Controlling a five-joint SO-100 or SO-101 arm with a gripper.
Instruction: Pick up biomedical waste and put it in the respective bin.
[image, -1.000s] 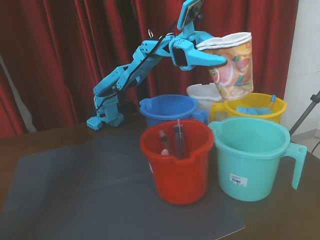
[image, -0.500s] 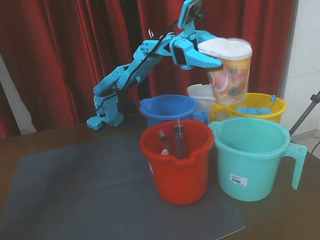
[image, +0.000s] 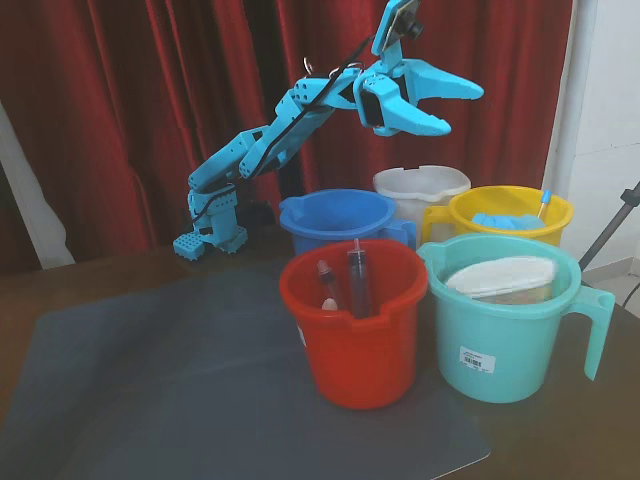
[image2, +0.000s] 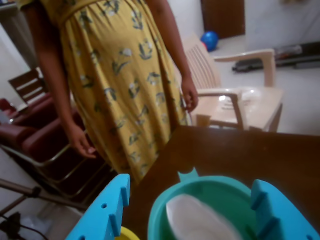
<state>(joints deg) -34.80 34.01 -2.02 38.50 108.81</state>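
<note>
1. Your gripper (image: 468, 111) is up high in the fixed view, above the buckets. Its two jaws are spread wide apart. It holds nothing.
2. The cup (image: 502, 279) is inside the turquoise bucket (image: 500, 345). It lies tipped on its side. You can see its white rim and a bit of its side over the bucket's edge.
3. In the wrist view, you look down between the two blue fingers (image2: 105, 215). The turquoise bucket (image2: 210, 192) is right under them. The white cup (image2: 195, 220) lies in it.
4. The red bucket (image: 355, 340) is just beside the turquoise one, on its left in the fixed view. Syringes (image: 358, 280) stand up in it.
5. A blue bucket (image: 335, 220) sits behind the red one. A white bucket (image: 420, 190) and a yellow bucket (image: 510, 215) sit at the back too. The yellow one has something blue in it.
6. The red bucket stands on a grey mat (image: 180, 390). The mat lies on a dark brown table (image: 560, 440).
7. Red curtains (image: 130, 100) hang behind the arm (image: 260, 145).
8. In the wrist view, a person in a yellow dress (image2: 120, 80) stands past the table edge. A plastic chair (image2: 235, 100) is near them.
</note>
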